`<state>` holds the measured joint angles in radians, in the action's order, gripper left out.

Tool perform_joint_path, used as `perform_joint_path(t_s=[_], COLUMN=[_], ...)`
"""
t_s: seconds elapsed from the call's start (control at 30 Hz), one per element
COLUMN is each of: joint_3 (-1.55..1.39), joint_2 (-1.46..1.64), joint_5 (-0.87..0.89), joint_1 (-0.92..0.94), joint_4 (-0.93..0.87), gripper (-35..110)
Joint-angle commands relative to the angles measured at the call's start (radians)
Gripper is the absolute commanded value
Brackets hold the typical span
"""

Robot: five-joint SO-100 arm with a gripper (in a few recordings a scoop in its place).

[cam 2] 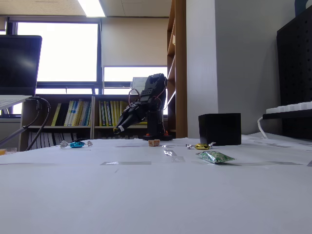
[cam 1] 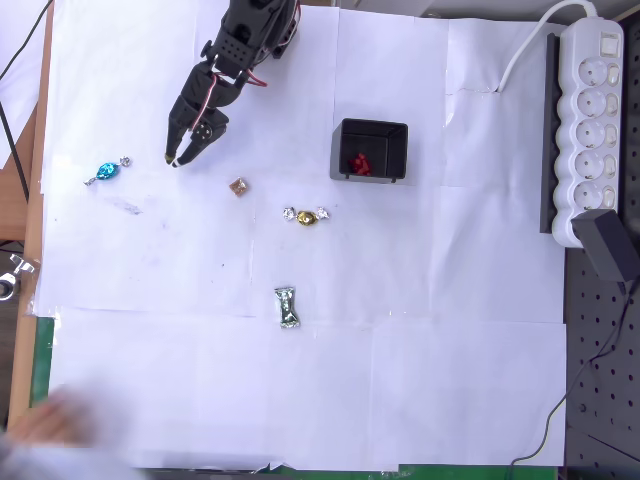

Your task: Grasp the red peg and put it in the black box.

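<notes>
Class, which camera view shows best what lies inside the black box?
The overhead view: it looks straight down into the black box, showing red pieces on its floor. The fixed view shows the box side-on, its wall hiding the inside.

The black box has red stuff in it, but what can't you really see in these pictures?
- Small square black plastic box: in the fixed view its walls hide the inside.
- Bright red plastic pieces inside it: too small in the overhead view to count or tell their shape.
- Black two-finger gripper: small and dark; open or shut is unclear.
- Blurred pale shape at the overhead view's bottom-left edge: cut off, unidentifiable.
</notes>
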<state>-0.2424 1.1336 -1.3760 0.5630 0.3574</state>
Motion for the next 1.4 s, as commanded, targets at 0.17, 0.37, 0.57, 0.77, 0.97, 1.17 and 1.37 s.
perform_joint_path(t_s=[0.17, 0.37, 0.57, 0.77, 0.97, 1.17, 1.37], joint_3=[-0.060, -0.063, -0.066, -0.117, -0.284, -0.508, -0.828], joint_2=[0.006, 0.011, 0.058, 0.252, 0.449, 0.676, 0.950], joint_5=[-0.012, -0.009, -0.020, -0.037, -0.037, -0.035, -0.067], joint_1=[-0.005, -0.005, 0.005, 0.008, -0.017, -0.060, -0.077], joint_4=[0.034, 0.035, 0.078, 0.195, 0.195, 0.272, 0.314], gripper=[0, 1, 0, 0, 0, 0, 1])
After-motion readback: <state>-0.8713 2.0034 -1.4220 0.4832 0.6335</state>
